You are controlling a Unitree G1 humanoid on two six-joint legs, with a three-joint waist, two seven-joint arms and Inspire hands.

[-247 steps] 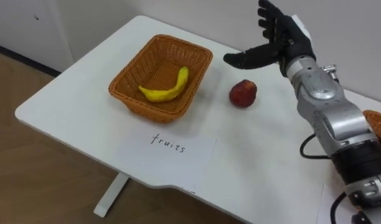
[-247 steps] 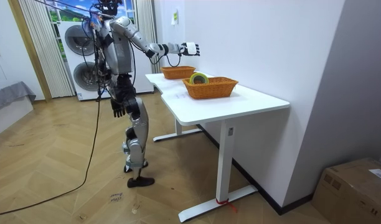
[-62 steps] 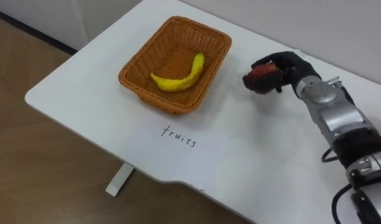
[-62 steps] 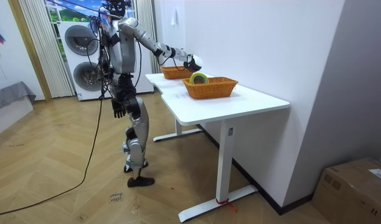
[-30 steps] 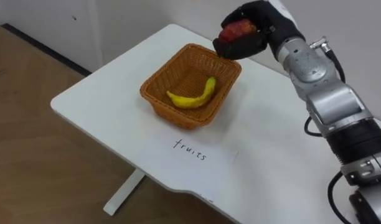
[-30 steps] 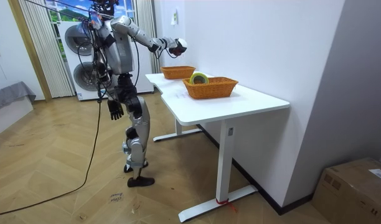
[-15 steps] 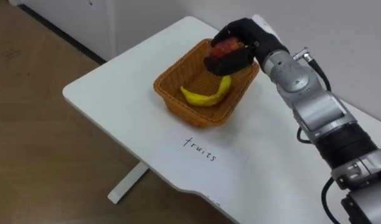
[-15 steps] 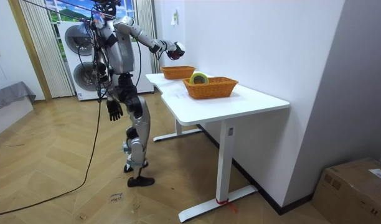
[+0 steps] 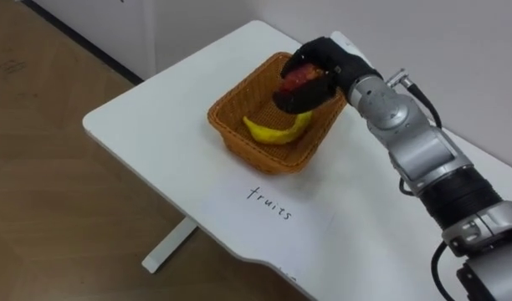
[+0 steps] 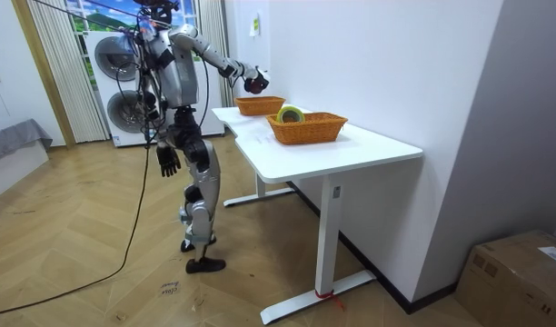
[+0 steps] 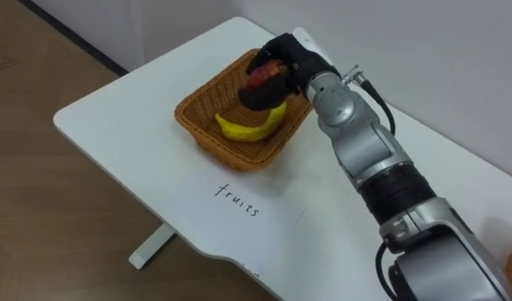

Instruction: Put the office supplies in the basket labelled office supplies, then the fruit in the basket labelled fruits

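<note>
Right hand (image 9: 327, 58) is clutching a red apple (image 9: 298, 78) over the basket (image 9: 231, 117) on the worktop (image 9: 156, 125).
Letting go at this height is probably risking the apple bouncing off the banana (image 9: 273, 131) below and rolling over the rim.

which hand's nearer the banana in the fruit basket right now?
Right. The right hand, shut on the apple, is just above the banana in the basket. The left hand hangs by the robot's hip, away from the table.
</note>
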